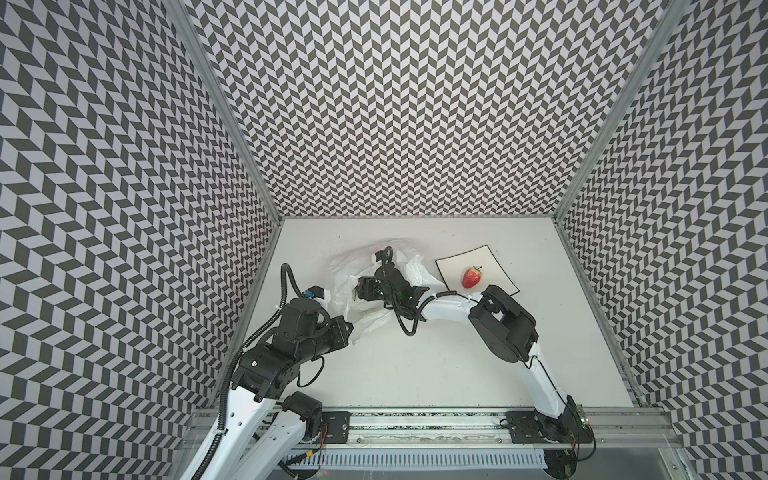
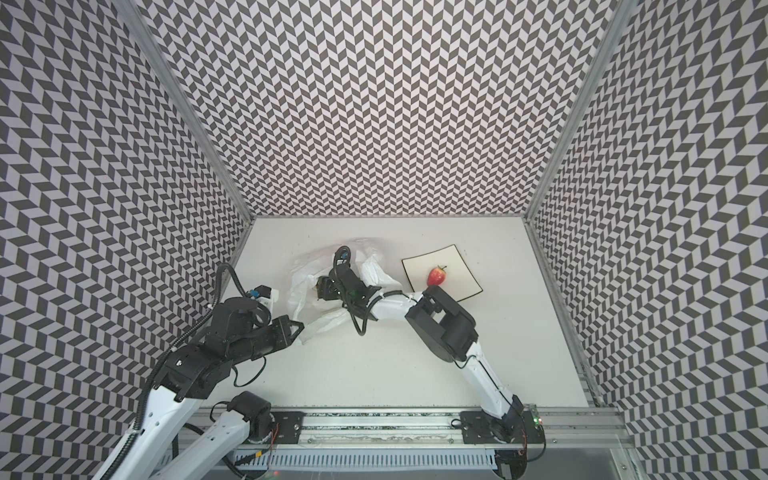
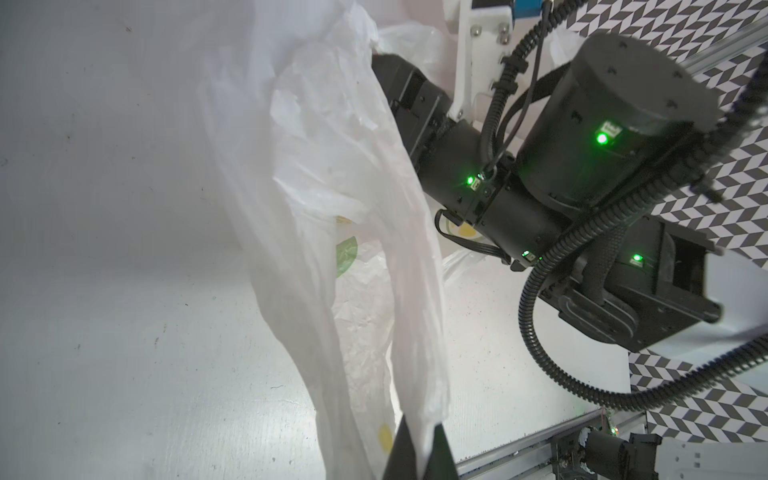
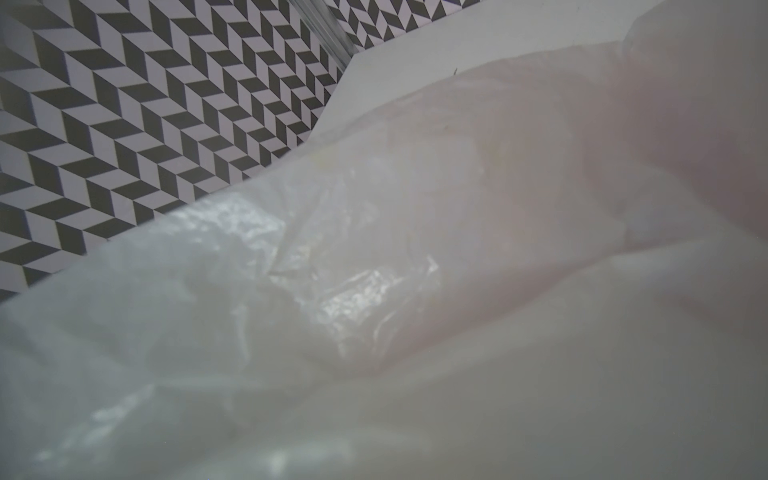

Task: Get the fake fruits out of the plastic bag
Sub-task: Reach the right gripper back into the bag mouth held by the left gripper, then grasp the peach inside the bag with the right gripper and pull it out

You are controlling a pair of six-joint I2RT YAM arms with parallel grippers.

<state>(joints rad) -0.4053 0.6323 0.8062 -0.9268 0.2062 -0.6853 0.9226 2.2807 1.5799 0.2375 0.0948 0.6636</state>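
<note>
Progress check: one strawberry (image 1: 472, 277) is out and sitting on the square plate (image 1: 455, 266), at roughly 2 o'clock on the counter (image 1: 415, 365) in both top views. That's the only one of the fake fruits I can actually see. The plastic bag (image 1: 338, 282) lies crumpled at about 10 o'clock, with the plate off at its 3 o'clock. You can't see through the plastic well enough to count anything, so my guess is most of the job is left to do.

The left jaws are pinched closed on a stretched strip of the bag at its 7 o'clock end, which looks like one of the handles. The left wrist view shows the plastic (image 3: 332, 208) pulled taut up from between them. The right arm reaches in from the bag's 4 o'clock, with its jaws buried in the bag mouth. The right wrist view is just a wall of crinkly film (image 4: 415, 291), so I honestly can't tell whether they're open or holding something.

Writing-wise: nothing readable anywhere. The bag only has a green blob print (image 3: 347, 257) and a yellow dot (image 3: 384, 436), with no brand or label.
</note>
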